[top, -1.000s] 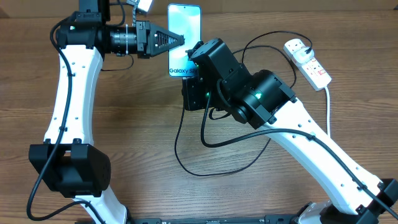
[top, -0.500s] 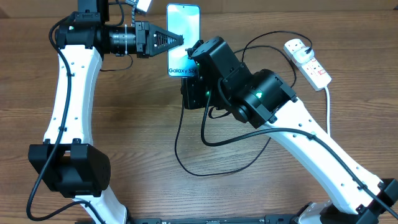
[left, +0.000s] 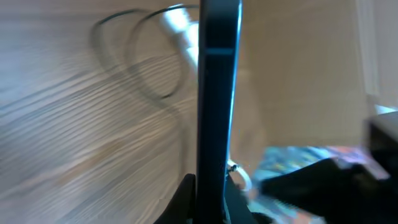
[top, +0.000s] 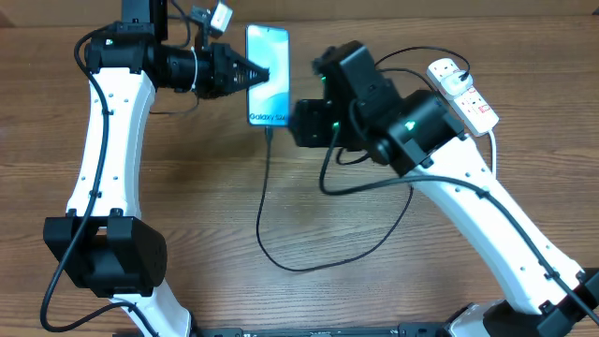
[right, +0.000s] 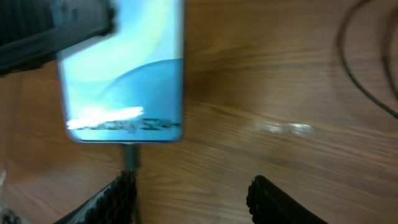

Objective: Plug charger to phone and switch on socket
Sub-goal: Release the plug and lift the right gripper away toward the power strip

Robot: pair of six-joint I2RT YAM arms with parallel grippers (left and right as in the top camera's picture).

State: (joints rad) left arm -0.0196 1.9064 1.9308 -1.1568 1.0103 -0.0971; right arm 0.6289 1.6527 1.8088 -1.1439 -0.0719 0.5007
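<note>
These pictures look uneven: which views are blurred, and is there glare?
Overhead: mostly sharp, right arm blurred, evenly lit. Left wrist: background streaked by blur, the slim black-edged phone, seen edge-on, is clearest. Right wrist: soft throughout, with a pale glare patch on the brown wooden table.

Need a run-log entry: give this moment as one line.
left fingers: shut on phone | charger: tip in phone | right fingers: open, empty | socket: untouched

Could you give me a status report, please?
Left fingers shut on phone. Right fingers open, empty, clear of charger; its tip looks seated in phone's bottom edge. Socket untended, nothing blocking it.
</note>
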